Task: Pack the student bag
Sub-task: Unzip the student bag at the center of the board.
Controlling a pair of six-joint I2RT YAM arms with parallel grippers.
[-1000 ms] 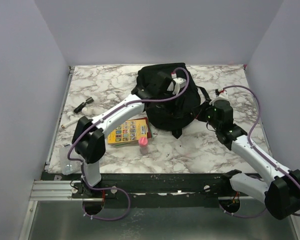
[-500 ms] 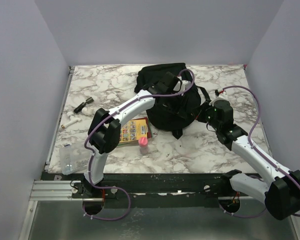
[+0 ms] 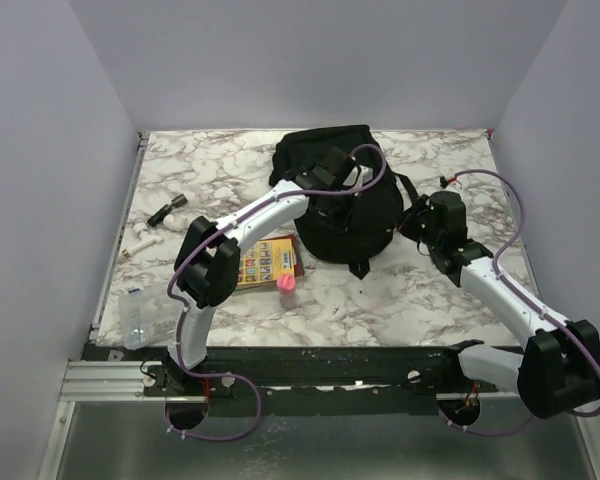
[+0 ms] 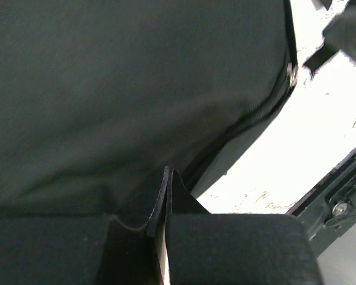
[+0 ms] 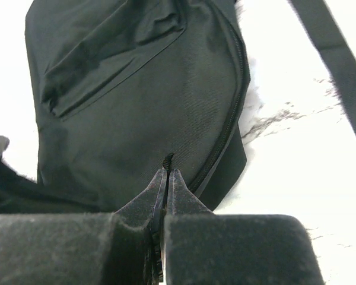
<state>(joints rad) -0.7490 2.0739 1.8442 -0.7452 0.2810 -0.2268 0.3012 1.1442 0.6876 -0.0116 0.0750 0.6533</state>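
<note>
Marble table (image 3: 430,300), plain grey walls. The backpack (image 3: 340,232) lies far centre between both arms, visible zip closed, contents hidden. The left gripper (image 4: 166,178) is pressed shut against its fabric; whether it holds anything is unclear. The right gripper (image 5: 166,172) pinches a small black tab on its side. A book (image 3: 260,263) and bottle (image 3: 287,288) lie outside, nearer the left arm.

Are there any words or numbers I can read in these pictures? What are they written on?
No text here can be read.
yellow book: rows of coloured picture squares, any print too small to read.
student bag: plain black, no label showing.
</note>
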